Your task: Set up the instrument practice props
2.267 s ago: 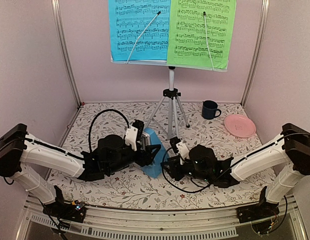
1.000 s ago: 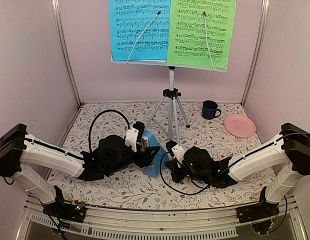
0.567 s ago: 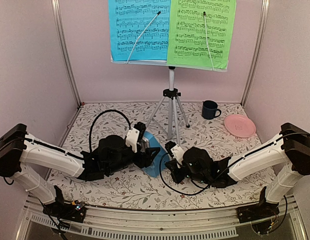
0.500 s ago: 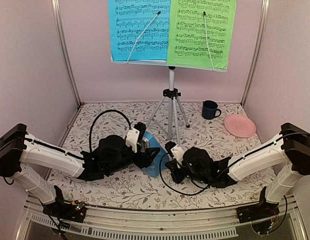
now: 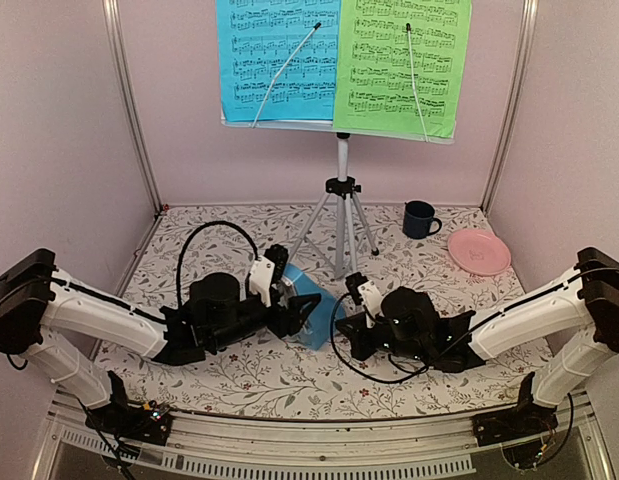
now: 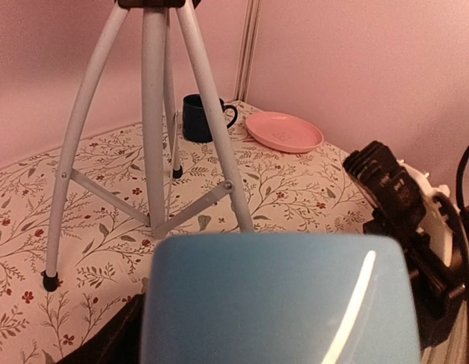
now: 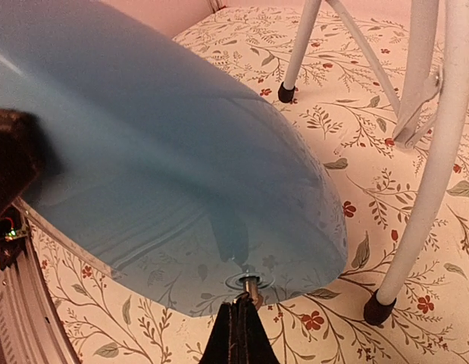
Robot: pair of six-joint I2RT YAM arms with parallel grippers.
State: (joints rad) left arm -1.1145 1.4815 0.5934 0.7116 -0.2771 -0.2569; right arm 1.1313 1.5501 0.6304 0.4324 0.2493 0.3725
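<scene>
The metronome (image 5: 317, 318) now tilts further, clamped in the left gripper (image 5: 294, 308); the right gripper (image 7: 240, 307), pinched closed, meets its pin (image 7: 249, 283), probably for winding.

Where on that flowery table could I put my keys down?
Bare cloth at the back left, between the side wall and the tripod, and along the near edge between the arms. Crowded: the middle, where both arms meet at the blue metronome, and back right, with mug and plate.

No words, brands or numbers can be read. The 2 sheets, the blue sheet (image 5: 277, 60) and the green sheet (image 5: 401, 65), carry printed staves of notes, too small to make out, and their tops run out of view.
</scene>
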